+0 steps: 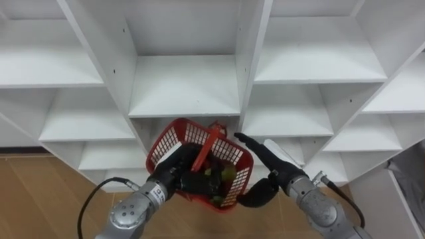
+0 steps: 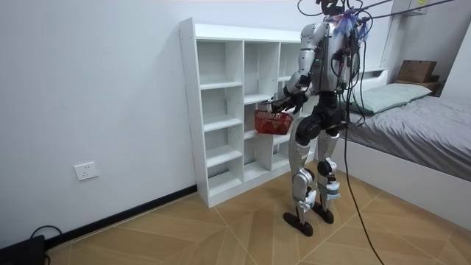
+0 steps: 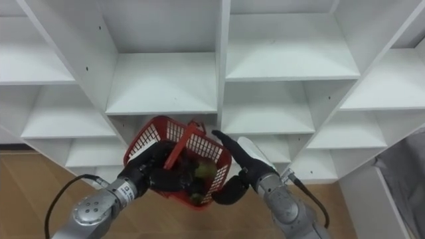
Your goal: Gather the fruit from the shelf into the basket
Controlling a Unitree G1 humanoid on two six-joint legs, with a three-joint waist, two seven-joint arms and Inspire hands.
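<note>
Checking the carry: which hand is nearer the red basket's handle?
Left. The left hand grips the basket by its handle; the right hand is open outside the basket's right wall.

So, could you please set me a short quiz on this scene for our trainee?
1. True or false: the basket stands on a shelf.
2. Which hand grips the basket? A) left hand B) right hand C) neither
3. What does the basket hold?
Key: 1. False: it is held up in front of the shelves. 2. A: the right hand is open beside it. 3. Fruit.
</note>
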